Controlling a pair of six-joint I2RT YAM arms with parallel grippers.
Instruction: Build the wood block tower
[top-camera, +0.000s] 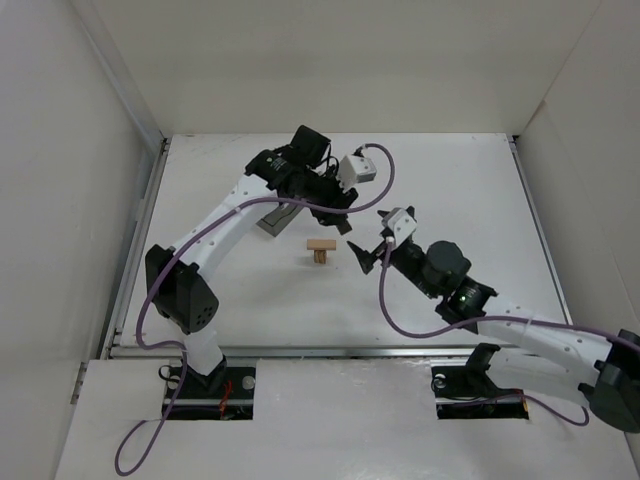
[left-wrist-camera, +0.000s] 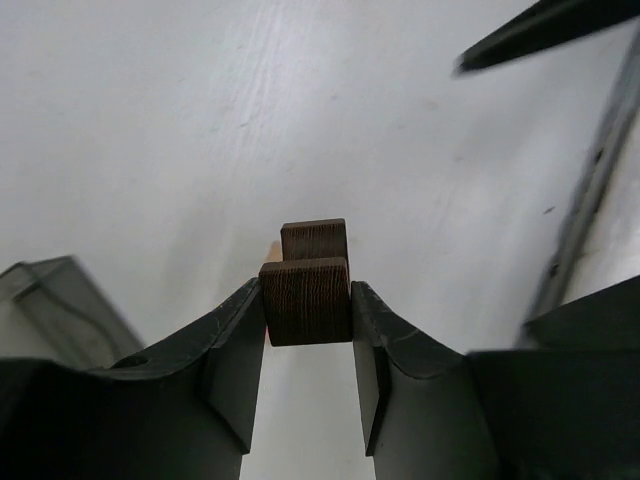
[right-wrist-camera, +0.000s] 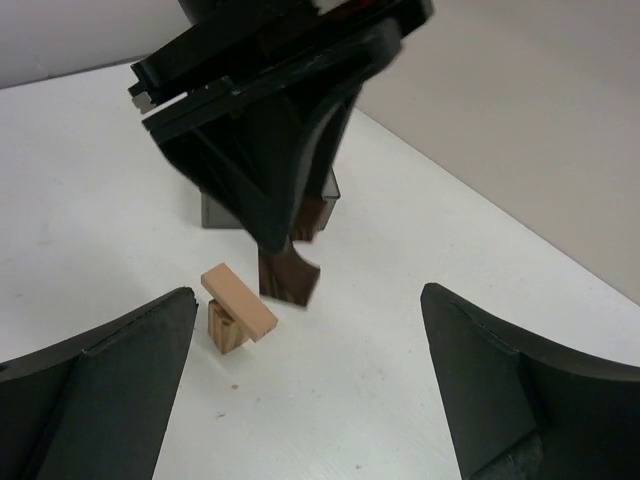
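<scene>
Wood block tower (right-wrist-camera: 238, 312) sits just beside my left gripper (left-wrist-camera: 307, 312), which reaches down pinching a dark brown block (left-wrist-camera: 305, 285); my right gripper (right-wrist-camera: 310, 395) is high, fingers spread wide.

This is a robotics lab test cell. A bare white table (top-camera: 450, 200) is boxed in by plain white walls (top-camera: 340, 60). A left arm (top-camera: 215, 225) and a right arm (top-camera: 540, 335) are bolted at its near edge beside a metal rail (top-camera: 330, 351), with purple cables (top-camera: 381, 290) looping off them. The props are a grey bin (left-wrist-camera: 55, 300) just left of the left fingers (left-wrist-camera: 235, 345), a dark block (left-wrist-camera: 306, 300) pinched between them, and a tiny tower (top-camera: 320, 250) ahead of the right fingers (right-wrist-camera: 110, 380).
</scene>
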